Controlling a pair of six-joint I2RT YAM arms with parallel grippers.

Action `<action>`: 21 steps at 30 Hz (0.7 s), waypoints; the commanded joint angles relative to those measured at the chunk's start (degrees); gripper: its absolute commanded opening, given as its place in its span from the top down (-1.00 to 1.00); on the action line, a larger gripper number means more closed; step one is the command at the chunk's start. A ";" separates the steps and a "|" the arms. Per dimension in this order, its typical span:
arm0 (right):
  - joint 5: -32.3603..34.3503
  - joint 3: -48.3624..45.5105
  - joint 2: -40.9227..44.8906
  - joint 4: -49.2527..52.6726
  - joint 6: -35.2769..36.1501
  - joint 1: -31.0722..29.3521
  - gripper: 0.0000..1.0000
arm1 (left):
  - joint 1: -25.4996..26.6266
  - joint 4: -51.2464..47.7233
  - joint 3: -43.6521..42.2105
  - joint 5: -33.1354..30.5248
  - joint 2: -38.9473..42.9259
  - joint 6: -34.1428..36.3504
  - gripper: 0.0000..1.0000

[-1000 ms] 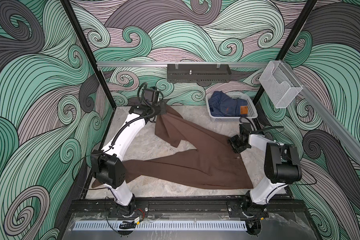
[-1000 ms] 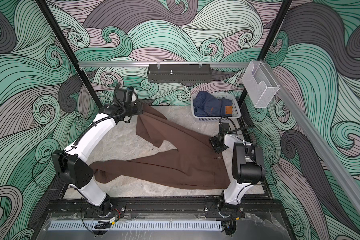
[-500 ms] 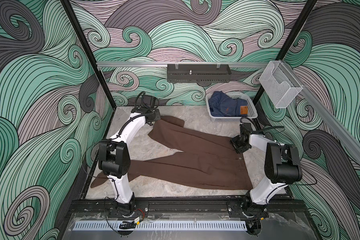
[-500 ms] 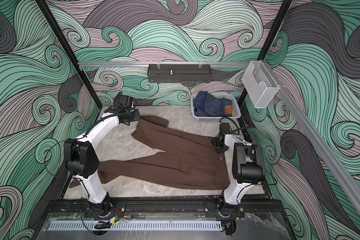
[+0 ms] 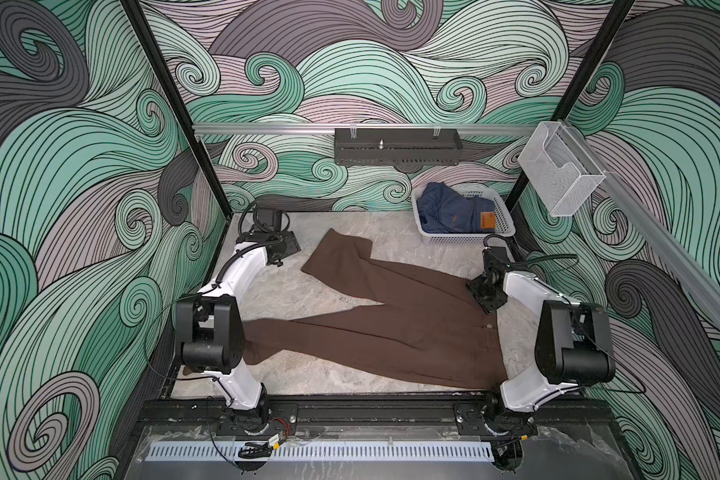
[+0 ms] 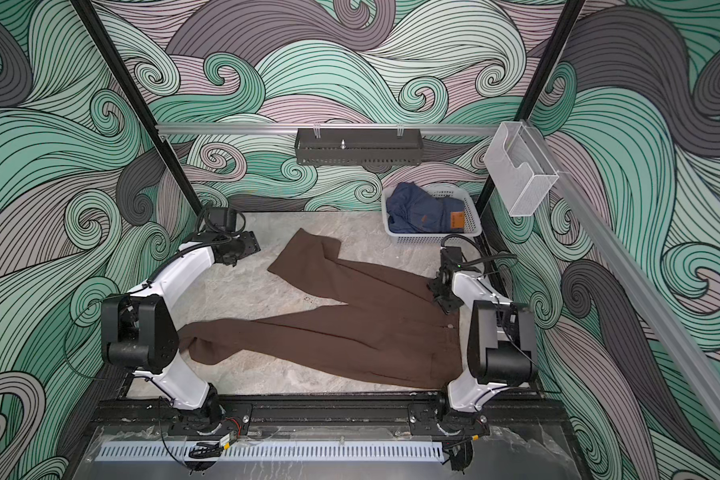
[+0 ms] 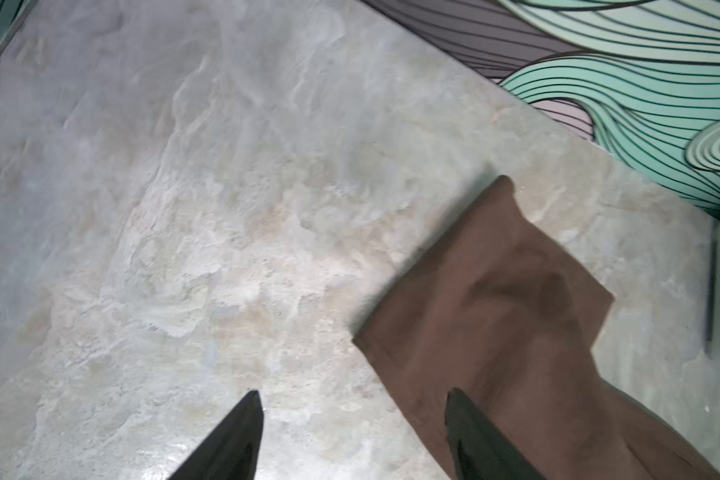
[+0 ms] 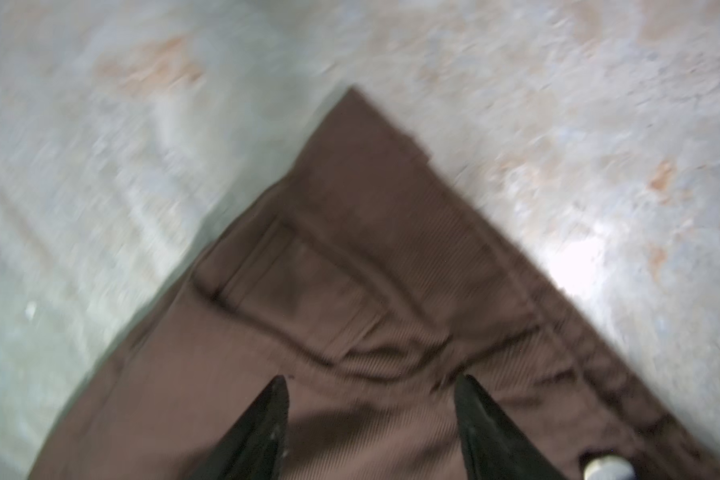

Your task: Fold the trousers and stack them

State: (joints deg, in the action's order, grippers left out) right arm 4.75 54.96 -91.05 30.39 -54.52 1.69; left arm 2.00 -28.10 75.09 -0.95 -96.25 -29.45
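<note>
Claw status, left side: my left claw (image 7: 354, 392) stands wide open and holds nothing. In the left wrist view one finger (image 7: 233, 440) shows over bare bench, the other in front of brown cloth. On the other side, my right claw (image 8: 373, 377) is likewise spread open. Both its fingertips are over the waistband corner of the trousers (image 5: 391, 316), with no fabric pinched between them. I cannot tell whether the tips touch the cloth.

Trousers position: laid flat on the bench (image 5: 292, 299), waist toward my right arm, legs spread in a V. One leg runs to the far left. Its hem (image 7: 487, 266) lies near my left claw but apart from it in both top views. The other leg runs along the near side, and its end passes under my left arm's elbow. A pale button (image 8: 607, 469) sits at the waistband.

Surroundings: a white basket (image 5: 462, 240) stands at the far right corner of the bench, apart from the trousers, holding blue jeans (image 5: 445, 208).
</note>
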 commanded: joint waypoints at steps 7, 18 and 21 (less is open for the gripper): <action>-0.68 0.06 1.49 2.20 0.00 -4.34 -0.35 | -3.32 11.57 -1.23 20.81 -12.64 -10.32 -0.42; 0.01 -0.80 -2.96 0.15 0.36 -4.31 -0.30 | -2.99 19.56 -4.17 25.97 -19.41 -13.33 -0.15; -0.05 -1.06 -3.72 -0.28 0.28 -4.25 -0.29 | -2.62 20.78 -4.27 27.10 -19.92 -13.61 0.03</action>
State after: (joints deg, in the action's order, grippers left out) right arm 4.05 54.59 -93.95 30.46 -54.41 -2.39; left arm -1.19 -9.54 71.22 23.83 -114.96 -41.98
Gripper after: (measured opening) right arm 0.646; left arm 0.497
